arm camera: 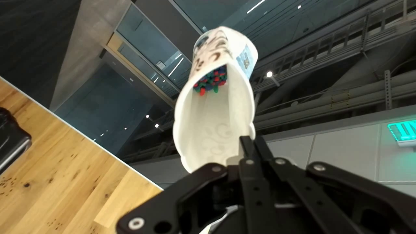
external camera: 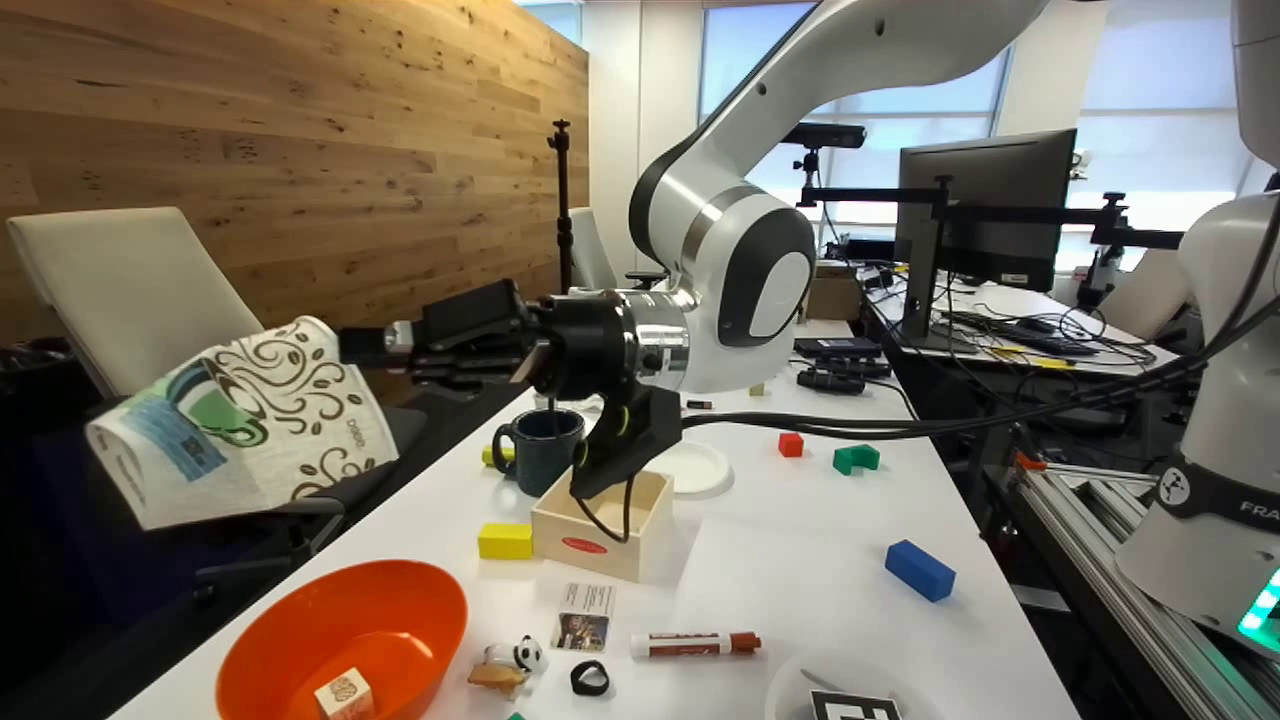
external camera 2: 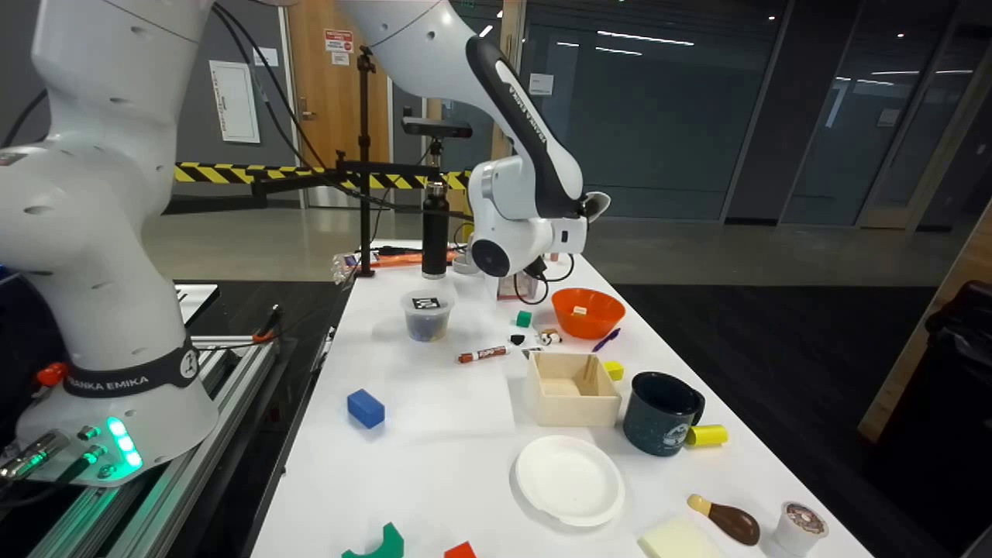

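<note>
You have the jaws closed on the rim of the cup (external camera: 245, 425): in the wrist view the gripper (arm camera: 253, 140) pinches the thin wall at its mouth. At the left in an exterior view, the cup is up off the table (external camera: 990, 660) and tipped well over, mouth toward the gripper, base a little lower. Small red, blue and green pieces (arm camera: 213, 79) sit deep inside. The bowl (external camera: 330, 600) stands at the table's near left, the box (external camera: 560, 540) farther back and to the right, the mug (external camera: 540, 460) just beyond it.

I'd judge your step in hand to be holding the loaded cup aloft at a slant. The next move calls for a slow turn: a little more tilt could spill the pieces, and a rim grip may let the cup swing or crease.
</note>
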Robot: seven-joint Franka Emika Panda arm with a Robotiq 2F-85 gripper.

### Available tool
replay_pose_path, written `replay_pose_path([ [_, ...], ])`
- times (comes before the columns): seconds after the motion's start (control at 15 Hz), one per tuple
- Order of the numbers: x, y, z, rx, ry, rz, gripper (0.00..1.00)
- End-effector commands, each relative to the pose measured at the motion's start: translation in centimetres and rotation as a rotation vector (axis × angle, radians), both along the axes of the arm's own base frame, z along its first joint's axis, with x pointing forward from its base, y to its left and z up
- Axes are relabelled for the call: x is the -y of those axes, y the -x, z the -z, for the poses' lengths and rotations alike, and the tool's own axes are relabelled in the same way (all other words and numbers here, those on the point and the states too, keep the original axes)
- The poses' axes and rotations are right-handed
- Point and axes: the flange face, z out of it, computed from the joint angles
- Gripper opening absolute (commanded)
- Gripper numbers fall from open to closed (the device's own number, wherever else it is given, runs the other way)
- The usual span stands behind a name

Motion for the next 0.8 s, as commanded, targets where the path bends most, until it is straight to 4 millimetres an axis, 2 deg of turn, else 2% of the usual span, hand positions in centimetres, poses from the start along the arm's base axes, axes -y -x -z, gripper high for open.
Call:
replay_pose_path([
  [0.0,-0.2,-0.8,-0.4,0.024,-0.073,0.01,0.01],
  [0.73,-1.3,-0.5,-0.2,0.033,-0.132,-0.005,0.01],
])
